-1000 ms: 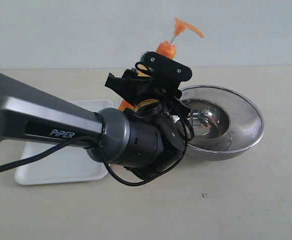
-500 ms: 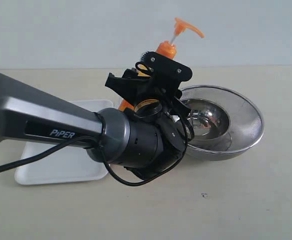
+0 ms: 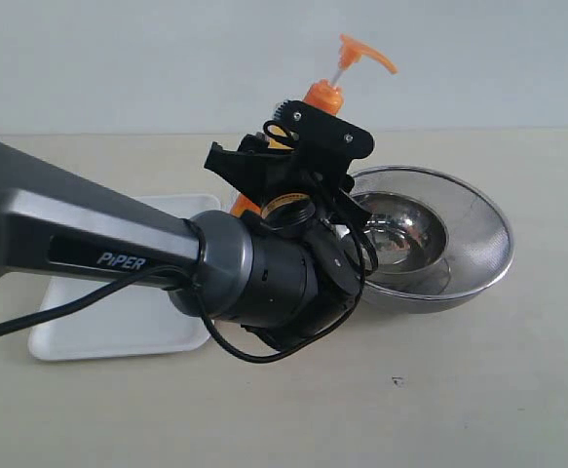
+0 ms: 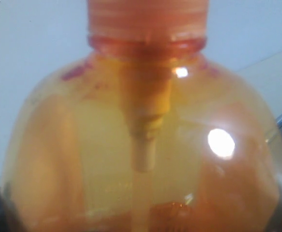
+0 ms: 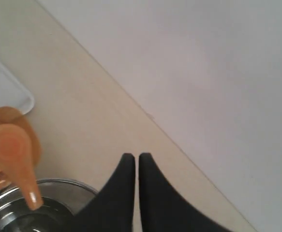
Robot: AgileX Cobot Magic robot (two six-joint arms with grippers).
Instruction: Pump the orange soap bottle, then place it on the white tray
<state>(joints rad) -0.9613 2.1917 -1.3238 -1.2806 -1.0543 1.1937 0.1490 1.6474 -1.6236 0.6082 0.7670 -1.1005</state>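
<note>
The orange soap bottle (image 3: 321,97), its top tilted to the right, is toward the far edge of the table (image 3: 459,400), between the white tray (image 3: 98,336) on its left and a round steel bowl (image 3: 483,249) on its right. Its orange pump head (image 3: 366,54) is raised on the white stem, with the spout reaching over the bowl's side. The left arm, grey and marked PiPER, crosses in front of the tray and hides the bottle's base, so it cannot be told whether the base rests on the table. The left gripper (image 3: 284,148) sits at the bottle's shoulder, with a black finger on either side, and appears clamped on it. In the left wrist view the translucent bottle (image 4: 141,145) fills the picture, with the dip tube showing through the orange liquid. The right gripper (image 5: 137,162) has its two black fingers together with only a thin slit between them and nothing held. It hangs above the table close to the pump head (image 5: 15,154), with a corner of the tray (image 5: 5,82) and the rim of the bowl (image 5: 63,186) beneath. A smaller shiny bowl (image 3: 400,229) sits inside the steel one.
</note>
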